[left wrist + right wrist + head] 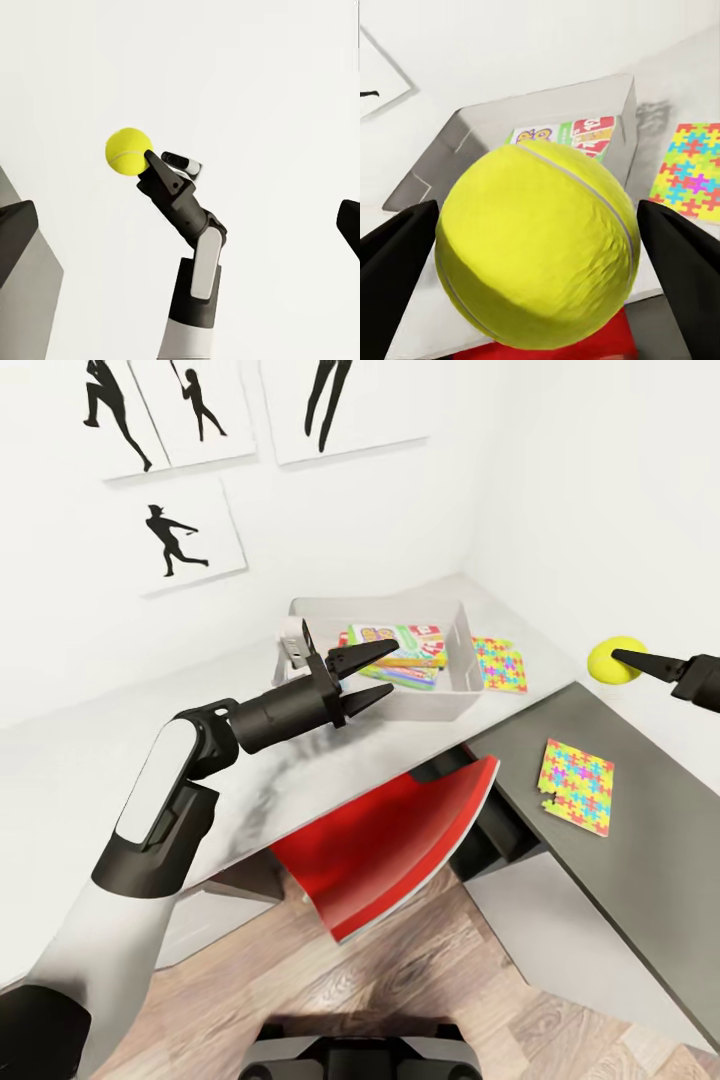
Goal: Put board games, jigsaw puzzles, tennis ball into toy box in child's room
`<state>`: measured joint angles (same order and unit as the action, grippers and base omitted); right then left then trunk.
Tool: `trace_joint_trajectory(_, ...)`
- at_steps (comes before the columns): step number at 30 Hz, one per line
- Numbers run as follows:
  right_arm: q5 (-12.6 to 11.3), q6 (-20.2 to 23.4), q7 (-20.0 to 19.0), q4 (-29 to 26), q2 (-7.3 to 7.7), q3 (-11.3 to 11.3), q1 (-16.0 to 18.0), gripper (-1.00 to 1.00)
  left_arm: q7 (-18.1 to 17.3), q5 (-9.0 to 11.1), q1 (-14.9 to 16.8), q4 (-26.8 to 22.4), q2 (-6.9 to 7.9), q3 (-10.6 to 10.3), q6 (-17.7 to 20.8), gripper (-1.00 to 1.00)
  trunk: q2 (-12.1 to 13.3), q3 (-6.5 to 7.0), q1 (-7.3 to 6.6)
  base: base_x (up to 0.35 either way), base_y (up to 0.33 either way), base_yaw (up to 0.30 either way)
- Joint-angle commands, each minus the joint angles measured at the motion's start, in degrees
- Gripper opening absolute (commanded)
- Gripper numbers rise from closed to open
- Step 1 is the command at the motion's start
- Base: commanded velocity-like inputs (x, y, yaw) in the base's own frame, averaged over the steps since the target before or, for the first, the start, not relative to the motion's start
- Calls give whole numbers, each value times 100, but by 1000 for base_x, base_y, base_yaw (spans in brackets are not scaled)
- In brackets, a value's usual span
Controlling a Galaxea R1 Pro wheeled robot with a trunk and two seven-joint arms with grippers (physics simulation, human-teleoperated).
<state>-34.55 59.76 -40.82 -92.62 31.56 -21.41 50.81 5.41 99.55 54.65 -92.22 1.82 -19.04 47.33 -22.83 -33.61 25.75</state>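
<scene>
Fuzzy round tennis ball (536, 244) pinched in right claw (622, 659); left claw (385, 674) spread, empty, over grey toy box (462, 660).

We see white walls (420, 510) hung with black baseball silhouette pictures (185, 535), a wood-plank floor (400, 1000), and a red chair (400, 840) tucked under the pale bench (90, 770).

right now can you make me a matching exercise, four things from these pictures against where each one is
Things:
1. tennis ball
2. small board game
3. jigsaw puzzle with no loose corner
4. jigsaw puzzle with a corner piece apart

Places:
A. on the pale desk beside the toy box
B. on the dark grey side table
C. held in the right gripper
D. inside the toy box

Pairs: 1-C, 2-D, 3-A, 4-B
</scene>
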Motion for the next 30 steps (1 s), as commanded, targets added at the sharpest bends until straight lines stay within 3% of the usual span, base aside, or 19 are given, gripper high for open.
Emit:
trace_joint_trajectory(1,36,24,-41,0,1,-6,7,-100,57,59,6,-4,3,-4,5,100,-9,1,4,0,0,121)
trace_joint_trajectory(6,-161,24,112,4,-15,99,185,-100,23,73,14,-1,13,2,103,100,-9,46,4,0,0,133)
trace_joint_trajectory(10,-621,24,522,6,-17,375,305,-100,-152,78,-2,-4,66,149,230,100,-9,80,4,0,0,147)
trace_joint_trajectory(11,-621,24,522,6,-17,375,305,-100,-152,78,-2,-4,66,149,230,100,-9,89,4,0,0,152)
trace_joint_trajectory(14,-1138,24,946,6,-13,575,412,-100,-284,80,-20,-4,135,253,286,100,-9,114,4,0,0,156)
trace_joint_trajectory(15,-1138,24,946,6,-13,575,412,-100,-284,80,-20,-4,135,253,286,100,-9,123,4,0,0,158)
trace_joint_trajectory(19,-1823,24,1668,7,-16,858,547,-100,-373,81,-31,-5,220,323,342,100,-9,157,4,0,0,164)
trace_joint_trajectory(20,-1823,24,1668,7,-16,858,547,-100,-373,81,-31,-5,220,323,342,100,-9,165,4,0,0,167)
trace_joint_trajectory(24,-2450,24,2347,7,-12,1158,712,-100,-410,82,-34,-4,265,353,370,100,-9,198,4,0,0,169)
trace_joint_trajectory(25,-2450,24,2347,7,-12,1158,712,-100,-410,82,-34,-4,265,353,370,100,-9,207,4,0,0,171)
trace_joint_trajectory(28,-2819,24,2723,7,-7,1302,819,-100,-424,82,-34,-4,284,367,387,100,-9,232,4,0,0,172)
trace_joint_trajectory(30,-2902,24,2828,7,-9,1343,845,-100,-428,82,-34,-4,293,370,391,100,-9,248,4,0,0,173)
